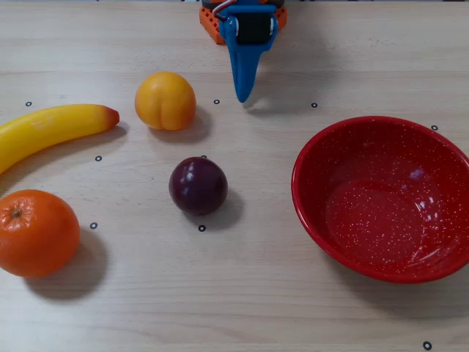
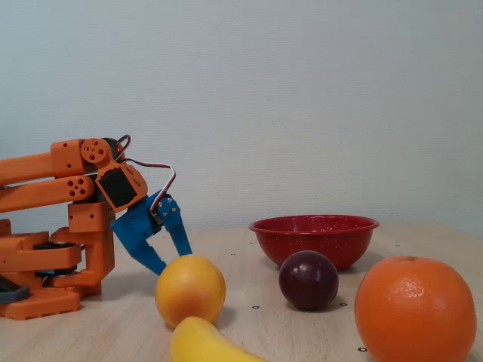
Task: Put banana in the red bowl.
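Observation:
The yellow banana (image 1: 51,126) lies at the left edge of the overhead view, its orange-red tip pointing right; only one end of the banana (image 2: 207,343) shows at the bottom of the fixed view. The red bowl (image 1: 381,213) sits empty at the right, and this speckled bowl (image 2: 313,237) stands behind the fruit in the fixed view. My blue gripper (image 1: 241,94) hangs at the top centre by the arm's base, far from the banana. Seen from the side, the gripper (image 2: 170,258) is open and holds nothing, its fingers angled down toward the table.
A yellow-orange peach (image 1: 165,100) sits between gripper and banana. A dark plum (image 1: 198,185) lies mid-table. An orange (image 1: 37,232) rests below the banana at the left. The orange arm base (image 2: 45,256) stands at the far table edge.

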